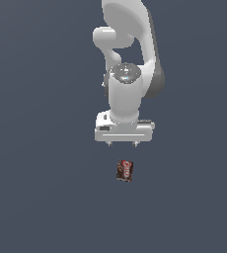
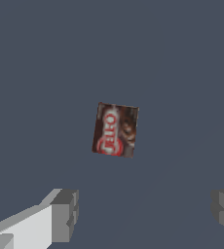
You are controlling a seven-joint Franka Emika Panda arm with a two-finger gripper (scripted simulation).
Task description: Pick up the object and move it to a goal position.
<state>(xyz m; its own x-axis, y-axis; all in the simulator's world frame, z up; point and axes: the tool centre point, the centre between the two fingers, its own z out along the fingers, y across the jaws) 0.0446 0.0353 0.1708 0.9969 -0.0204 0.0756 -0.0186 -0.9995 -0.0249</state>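
Dark brown with a red and white label, the box (image 1: 125,170) lies flat on the grey counter (image 1: 36,197). I see my end effector (image 1: 123,144) above it, fingers (image 2: 65,214) spread wide apart, holding nothing.

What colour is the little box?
The box is dark brown with a red and white label, clearest in the wrist view.

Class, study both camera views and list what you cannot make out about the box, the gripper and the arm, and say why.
- Box, exterior view: label too small to read.
- Box's underside and far sides, both views: turned away from the cameras.
- Gripper, wrist view: finger bases cut off by the edge.
- Arm, exterior view: upper part cut off by the edge.
- Goal position: no marker shows in either view.
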